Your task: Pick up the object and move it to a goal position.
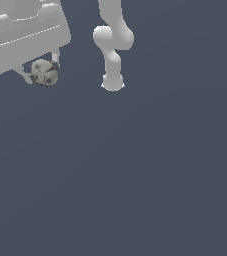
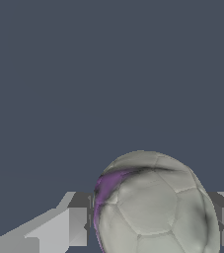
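Pale grey-beige with purplish mottling, the object sits between the white fingers of the gripper, whose jaws are clenched on it from both sides; it hangs under the wrist at the upper part of the exterior view's left, seemingly clear of the dark counter, though how high is hard to tell. My reading is that the pick is done and the carry to the goal is in hand. No goal marker shows in either view, so the next move calls for holding the squeeze firm on a round, roll-prone ball while travelling smoothly, releasing only at the target.
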Available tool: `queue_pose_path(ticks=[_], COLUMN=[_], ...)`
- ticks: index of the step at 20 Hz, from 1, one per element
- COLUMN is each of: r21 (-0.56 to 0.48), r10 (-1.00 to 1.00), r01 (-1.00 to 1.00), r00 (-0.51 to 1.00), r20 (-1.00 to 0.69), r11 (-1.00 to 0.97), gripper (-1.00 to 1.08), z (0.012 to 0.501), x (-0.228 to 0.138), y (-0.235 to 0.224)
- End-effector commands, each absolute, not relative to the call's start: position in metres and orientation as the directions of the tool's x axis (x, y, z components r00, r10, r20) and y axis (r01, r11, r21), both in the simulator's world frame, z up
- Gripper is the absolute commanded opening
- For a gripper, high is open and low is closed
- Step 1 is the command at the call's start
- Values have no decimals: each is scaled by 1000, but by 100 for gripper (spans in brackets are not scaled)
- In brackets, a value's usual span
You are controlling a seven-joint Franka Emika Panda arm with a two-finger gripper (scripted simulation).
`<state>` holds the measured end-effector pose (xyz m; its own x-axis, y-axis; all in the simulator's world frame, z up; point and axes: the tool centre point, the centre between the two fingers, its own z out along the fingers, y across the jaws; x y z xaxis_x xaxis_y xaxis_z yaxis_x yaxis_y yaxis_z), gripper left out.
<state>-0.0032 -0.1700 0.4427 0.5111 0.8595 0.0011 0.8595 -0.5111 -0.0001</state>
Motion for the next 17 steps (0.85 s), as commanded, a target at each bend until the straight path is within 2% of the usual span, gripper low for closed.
queue_pose_path(ticks=[1,8,17], r21=[0,0,0], r10=[860,859,859], r01=[860,859,859], r00=[511,511,512], r20=[1,1,0], r11=[-511,-511,-512], gripper=[-100,-100,-100], z=[461,491,502], x=[-5,-7,-7], y=[-176,-186,-190])
